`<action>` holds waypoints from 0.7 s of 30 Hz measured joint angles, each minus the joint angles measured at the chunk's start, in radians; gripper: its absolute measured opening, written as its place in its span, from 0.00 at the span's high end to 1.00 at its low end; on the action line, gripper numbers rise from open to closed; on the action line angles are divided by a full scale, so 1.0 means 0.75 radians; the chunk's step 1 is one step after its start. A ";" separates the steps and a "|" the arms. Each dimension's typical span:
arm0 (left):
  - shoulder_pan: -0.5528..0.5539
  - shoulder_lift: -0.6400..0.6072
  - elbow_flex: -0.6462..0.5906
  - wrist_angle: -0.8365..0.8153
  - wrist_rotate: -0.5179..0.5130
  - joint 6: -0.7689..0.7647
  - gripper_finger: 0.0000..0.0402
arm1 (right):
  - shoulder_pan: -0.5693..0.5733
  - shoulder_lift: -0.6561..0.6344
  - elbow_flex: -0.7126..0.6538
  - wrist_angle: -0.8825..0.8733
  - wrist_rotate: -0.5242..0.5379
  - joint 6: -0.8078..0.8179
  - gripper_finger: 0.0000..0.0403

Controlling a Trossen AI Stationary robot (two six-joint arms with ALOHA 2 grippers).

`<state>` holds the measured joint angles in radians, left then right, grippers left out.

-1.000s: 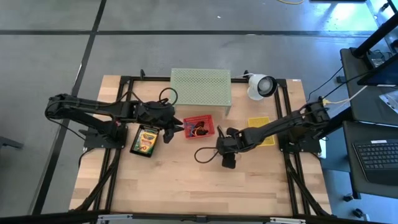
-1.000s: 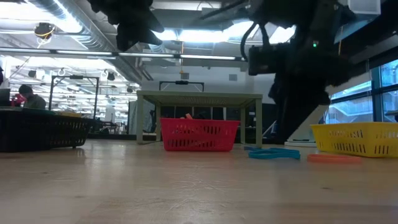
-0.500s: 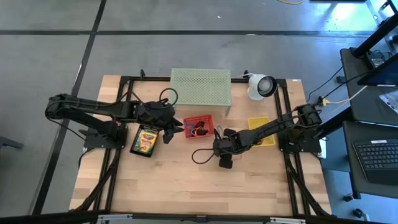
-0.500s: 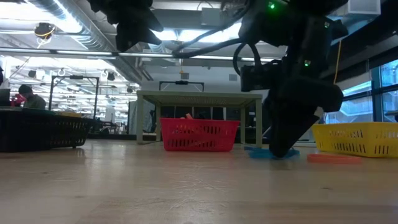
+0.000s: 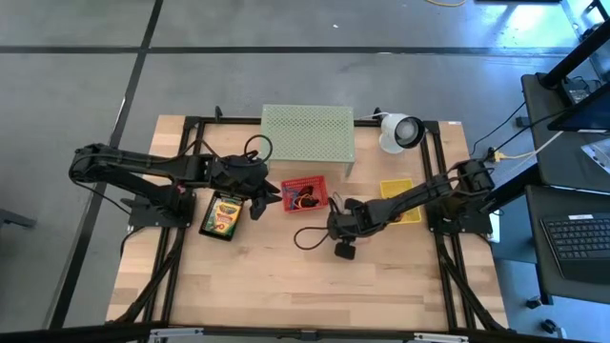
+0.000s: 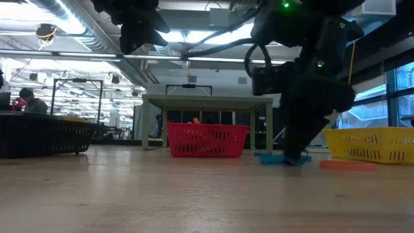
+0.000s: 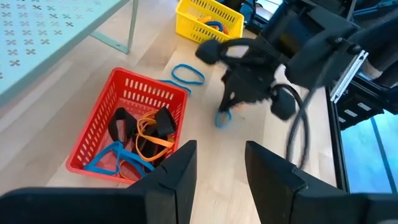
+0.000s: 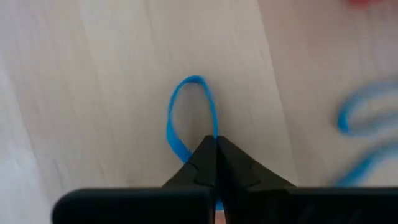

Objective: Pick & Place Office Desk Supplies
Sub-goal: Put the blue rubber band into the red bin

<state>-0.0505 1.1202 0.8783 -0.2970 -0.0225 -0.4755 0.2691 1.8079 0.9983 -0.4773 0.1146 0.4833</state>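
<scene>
A blue rubber band (image 8: 176,132) lies on the wood right of the red basket (image 5: 305,193), and my right gripper (image 8: 216,155) stands over it, shut on it; the low view shows the same gripper (image 6: 294,154) down at the table. The red basket (image 7: 134,130) holds blue and orange bands and dark clips. A second blue band (image 7: 188,74) lies beyond it. A yellow-and-green crayon box (image 5: 221,213) lies flat at the left. My left gripper (image 7: 221,180) hangs open above the table between crayon box and red basket, with nothing between its fingers. My right gripper pinches one end of the blue band's loop (image 8: 212,129) between its two fingertips. The fingers come from above, pointing steeply down. The rest of the loop (image 8: 189,81) lies flat on the table beyond the fingers.
A yellow basket (image 6: 369,144) with bands stands at the right, an orange band (image 6: 346,164) on the wood in front of it. The pale green mesh stand (image 5: 307,133) and a white round device (image 5: 400,131) are at the far edge. The near half of the table is bare wood.
My right gripper has come down to the table onto the blue band. The band stays on the wood.
</scene>
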 joint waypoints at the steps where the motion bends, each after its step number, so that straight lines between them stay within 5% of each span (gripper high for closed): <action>1: 0.000 0.000 0.000 0.000 0.009 0.000 0.68 | 0.000 -0.022 -0.006 -0.033 -0.005 0.007 0.99; 14: 0.000 0.001 0.000 0.001 0.017 -0.001 0.68 | -0.013 -0.388 0.001 0.012 -0.033 0.173 1.00; 21: 0.003 0.001 0.000 0.010 -0.014 -0.081 0.68 | -0.131 -0.414 0.066 0.137 -0.006 0.150 1.00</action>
<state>-0.0486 1.1206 0.8783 -0.2891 -0.0334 -0.5365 0.1705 1.4972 1.0481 -0.3749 0.1101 0.5957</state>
